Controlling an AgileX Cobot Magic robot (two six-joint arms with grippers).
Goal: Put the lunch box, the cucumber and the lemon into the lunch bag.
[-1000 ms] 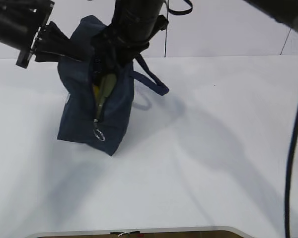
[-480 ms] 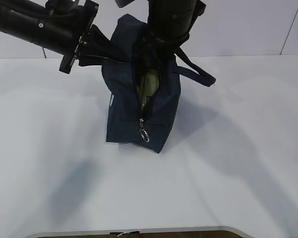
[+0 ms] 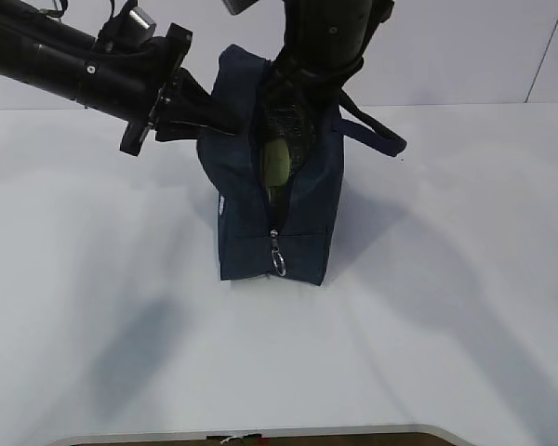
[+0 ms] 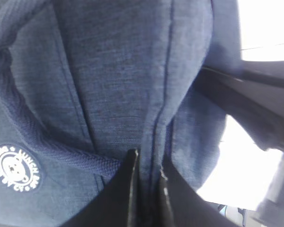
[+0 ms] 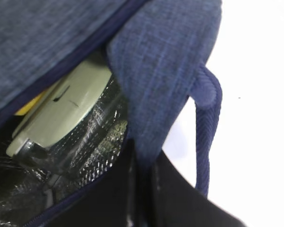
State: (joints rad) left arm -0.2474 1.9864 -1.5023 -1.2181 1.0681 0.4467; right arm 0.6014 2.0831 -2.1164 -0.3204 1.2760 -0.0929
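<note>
The bag (image 3: 274,209) stands upright on the table (image 3: 446,307), long axis vertical, its zipper gap open toward the camera with the ring pull (image 3: 279,265) low. Inside, the lunch box (image 5: 61,111) stands tilted on end against silvery lining, with the lemon (image 5: 31,105) showing behind it. The left gripper (image 4: 146,165) pinches a fold of the bag's left side; the right gripper (image 5: 142,161) clamps the bag's rim beside a handle (image 5: 208,127).
</note>
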